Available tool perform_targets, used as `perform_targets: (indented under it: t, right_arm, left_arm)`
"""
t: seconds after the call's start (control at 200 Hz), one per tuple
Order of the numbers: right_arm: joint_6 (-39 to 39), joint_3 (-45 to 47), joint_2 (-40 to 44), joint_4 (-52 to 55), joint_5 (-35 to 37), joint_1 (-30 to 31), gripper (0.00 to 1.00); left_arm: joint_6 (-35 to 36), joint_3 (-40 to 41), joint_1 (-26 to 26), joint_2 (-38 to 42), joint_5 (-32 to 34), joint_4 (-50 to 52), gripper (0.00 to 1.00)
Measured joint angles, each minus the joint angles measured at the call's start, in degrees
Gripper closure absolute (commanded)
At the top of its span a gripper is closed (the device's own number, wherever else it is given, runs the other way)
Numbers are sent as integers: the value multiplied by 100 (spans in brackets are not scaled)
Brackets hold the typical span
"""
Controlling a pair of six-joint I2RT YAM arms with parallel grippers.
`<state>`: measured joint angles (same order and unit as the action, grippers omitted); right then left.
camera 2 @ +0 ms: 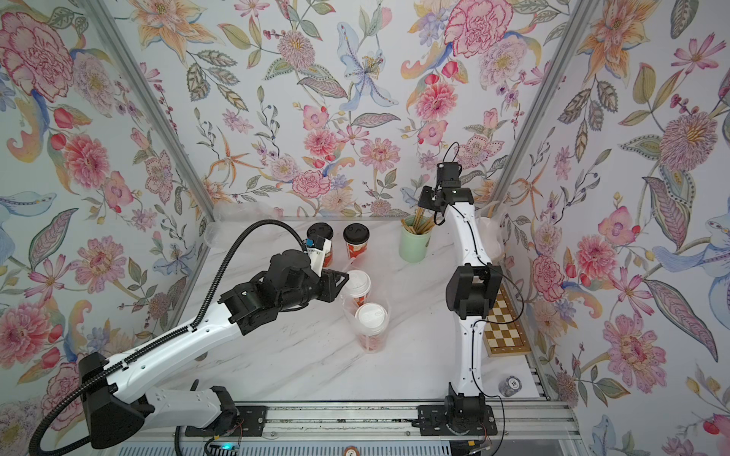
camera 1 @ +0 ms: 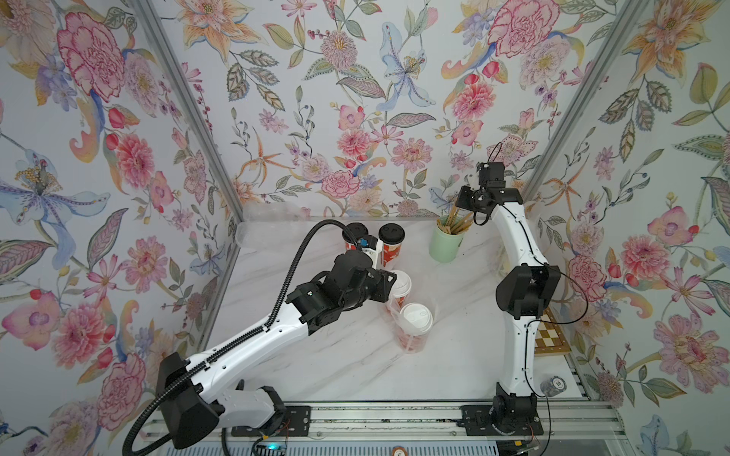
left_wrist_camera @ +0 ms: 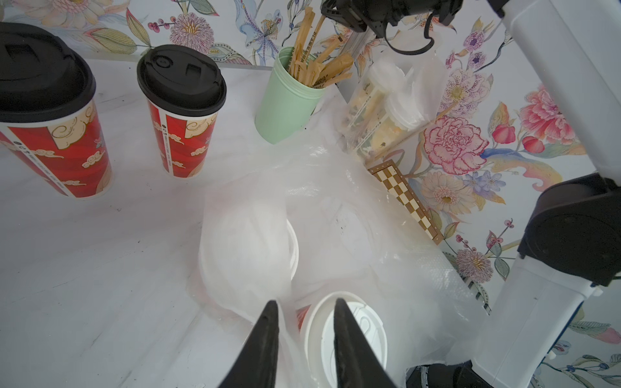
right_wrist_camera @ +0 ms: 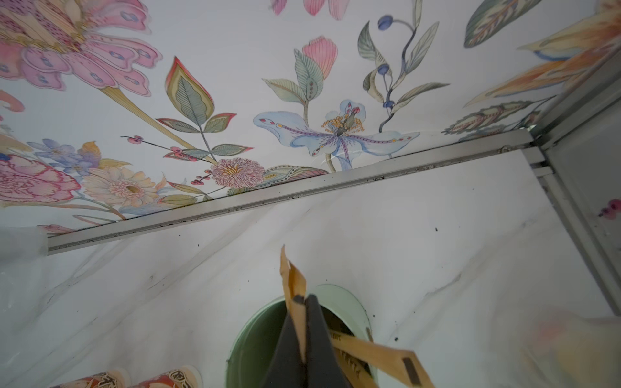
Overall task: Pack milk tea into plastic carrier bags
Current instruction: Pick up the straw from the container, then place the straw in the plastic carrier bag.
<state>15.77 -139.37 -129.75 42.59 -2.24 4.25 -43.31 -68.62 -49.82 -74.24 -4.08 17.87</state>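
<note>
Two red-orange milk tea cups with white lids [camera 1: 402,286] [camera 1: 415,318] stand inside a clear plastic carrier bag [left_wrist_camera: 336,208] mid-table. My left gripper [left_wrist_camera: 304,300] hovers at the bag's mouth over one white lid [left_wrist_camera: 356,332]. Its jaws stand apart and bag film runs between them. Two black-lidded red cups [left_wrist_camera: 43,100] [left_wrist_camera: 183,111] stand bare at the back. Two clear cups [left_wrist_camera: 379,111] sit in another bag by the right wall. My right gripper [right_wrist_camera: 304,297] is shut on a brown paper straw [right_wrist_camera: 292,278] above the mint-green cup [right_wrist_camera: 255,336].
The mint-green straw cup [camera 1: 444,244] stands at the back, right of the black-lidded cups. A chessboard [camera 2: 503,323] and a stack of chips [camera 2: 511,385] lie along the right edge. Crumpled clear plastic [camera 1: 268,217] sits in the back left corner. Flowered walls close three sides.
</note>
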Motion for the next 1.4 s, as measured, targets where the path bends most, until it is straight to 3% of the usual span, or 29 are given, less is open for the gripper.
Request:
perform_targets:
  t: [0.47, 0.641, 0.846, 1.021, 1.086, 1.181, 1.401]
  right_arm:
    - [-540, 951, 2398, -46, 850, 584, 100]
    - [-590, 1467, 3165, -35, 874, 892, 100]
    - [-599, 2041, 4131, -37, 697, 1692, 100]
    - [-592, 2479, 4804, -116, 544, 2527, 100]
    - [-568, 2675, 4988, -181, 520, 2778, 100]
    - [-481, 2997, 5160, -310, 476, 3038, 100]
    - [-264, 3849, 5230, -772, 417, 3329, 100]
  left_arm:
    - [306, -146, 2, -133, 238, 251, 59]
    - [525, -354, 2, -317, 448, 470, 62]
    - [649, -380, 37, -422, 507, 535, 64]
    - [688, -380, 144, -470, 599, 535, 45]
    - [695, -382, 197, -474, 588, 490, 44]
    - [686, -461, 267, -555, 577, 424, 50]
    - [828, -649, 332, -798, 588, 400, 82]
